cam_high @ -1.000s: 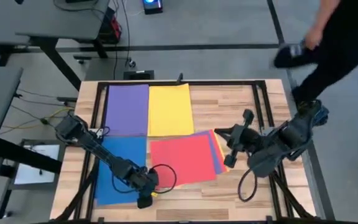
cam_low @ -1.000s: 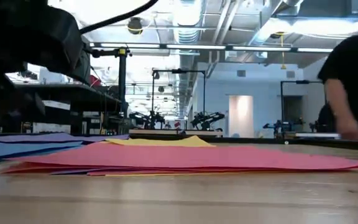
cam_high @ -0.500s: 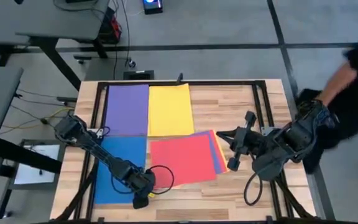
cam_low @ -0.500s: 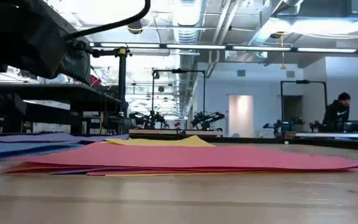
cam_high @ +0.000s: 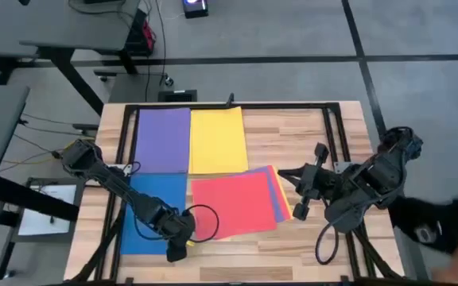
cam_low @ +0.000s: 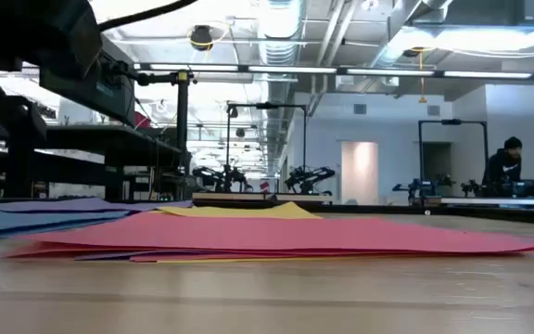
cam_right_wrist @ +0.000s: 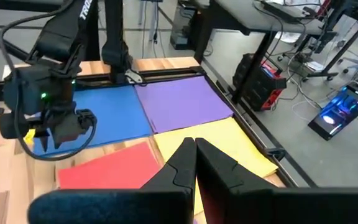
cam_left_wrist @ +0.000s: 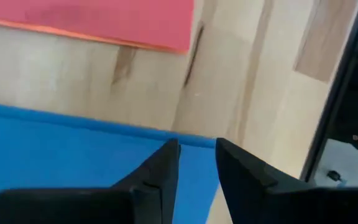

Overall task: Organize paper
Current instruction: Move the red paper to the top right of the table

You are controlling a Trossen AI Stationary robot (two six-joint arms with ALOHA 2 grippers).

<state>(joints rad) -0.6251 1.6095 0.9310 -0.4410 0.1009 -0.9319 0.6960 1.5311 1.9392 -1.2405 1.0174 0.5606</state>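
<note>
Coloured paper, table, two arms.
Purple sheet (cam_high: 162,140) beside yellow sheet (cam_high: 217,139); blue sheet (cam_high: 153,208) under left gripper (cam_left_wrist: 196,163), fingers narrowly apart; red sheet (cam_high: 234,204) tops a stack (edges fanned); right gripper (cam_right_wrist: 195,149) closed, empty.

Under my red sheet (cam_high: 233,204) lie more sheets (cam_high: 277,193); only thin purple, yellow and orange edges show toward my right fingers (cam_right_wrist: 213,163), so their count stays unclear. My left fingers (cam_left_wrist: 166,169) cover part of the blue sheet (cam_left_wrist: 55,149). A blurred person (cam_high: 444,222) is cut off behind my right arm.
</note>
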